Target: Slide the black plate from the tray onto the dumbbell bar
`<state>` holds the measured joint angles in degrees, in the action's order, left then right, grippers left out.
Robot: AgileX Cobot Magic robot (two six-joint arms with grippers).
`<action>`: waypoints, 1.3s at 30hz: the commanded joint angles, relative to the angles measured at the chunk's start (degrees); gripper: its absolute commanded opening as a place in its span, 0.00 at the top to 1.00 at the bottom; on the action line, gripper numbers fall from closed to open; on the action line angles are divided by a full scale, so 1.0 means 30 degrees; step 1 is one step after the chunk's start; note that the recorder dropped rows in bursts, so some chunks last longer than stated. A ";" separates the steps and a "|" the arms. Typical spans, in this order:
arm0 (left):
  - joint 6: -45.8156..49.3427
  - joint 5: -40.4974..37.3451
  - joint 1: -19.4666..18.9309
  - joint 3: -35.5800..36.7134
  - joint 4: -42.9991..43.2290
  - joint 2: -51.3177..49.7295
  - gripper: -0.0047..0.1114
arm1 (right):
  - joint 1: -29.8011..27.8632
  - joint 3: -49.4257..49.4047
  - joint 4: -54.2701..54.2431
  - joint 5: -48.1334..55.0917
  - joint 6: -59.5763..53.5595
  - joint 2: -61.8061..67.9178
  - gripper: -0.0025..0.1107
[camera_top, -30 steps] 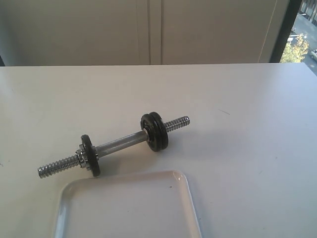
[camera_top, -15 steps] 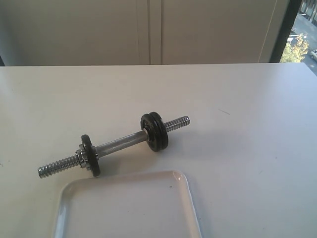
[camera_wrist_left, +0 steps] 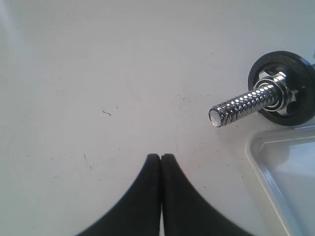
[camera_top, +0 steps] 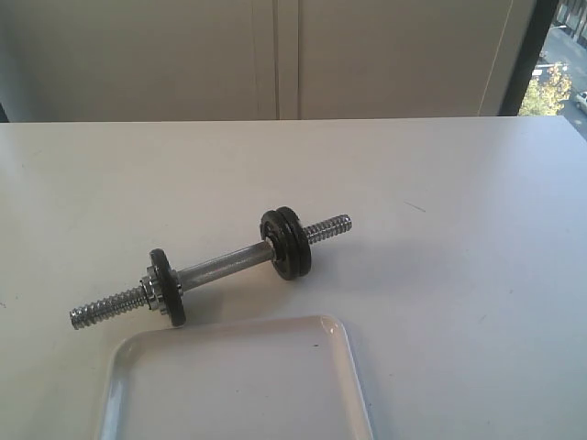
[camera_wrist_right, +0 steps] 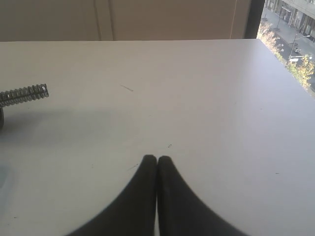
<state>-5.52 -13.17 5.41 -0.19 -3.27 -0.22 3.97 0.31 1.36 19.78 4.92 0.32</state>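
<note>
The dumbbell bar (camera_top: 225, 266) lies slanted on the white table, chrome with threaded ends. One black plate (camera_top: 168, 289) sits by a silver collar nut (camera_top: 149, 291) near its left end, and two black plates (camera_top: 286, 243) sit together near its right end. The white tray (camera_top: 234, 385) is at the front, and its visible part holds no disc. Neither gripper shows in the exterior view. In the left wrist view my left gripper (camera_wrist_left: 161, 156) is shut and empty, short of the bar's threaded end (camera_wrist_left: 236, 105), the plate (camera_wrist_left: 302, 98) and the tray corner (camera_wrist_left: 285, 167). My right gripper (camera_wrist_right: 157, 158) is shut over bare table, away from the other threaded end (camera_wrist_right: 24, 94).
The table (camera_top: 459, 229) runs back to a pale wall. A window strip (camera_top: 550, 64) stands at the far right. The tray's front part is cut off by the picture edge.
</note>
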 commanded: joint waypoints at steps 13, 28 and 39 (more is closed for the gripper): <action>-0.0169 -0.0050 -0.0023 0.0064 -0.0048 0.0073 0.96 | 0.0028 -0.0104 0.0133 -0.0190 -0.0003 -0.0107 0.98; -0.0169 -0.0050 -0.0023 0.0064 -0.0048 0.0073 0.96 | 0.0757 -0.0104 0.0040 -0.0191 -0.0003 -0.0107 0.98; -0.0169 -0.0050 -0.0023 0.0064 -0.0048 0.0073 0.96 | 0.0757 -0.0104 0.0040 -0.0191 -0.0003 -0.0107 0.98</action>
<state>-5.52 -13.17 5.41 -0.19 -3.27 -0.22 6.02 0.31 1.36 19.78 4.92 0.32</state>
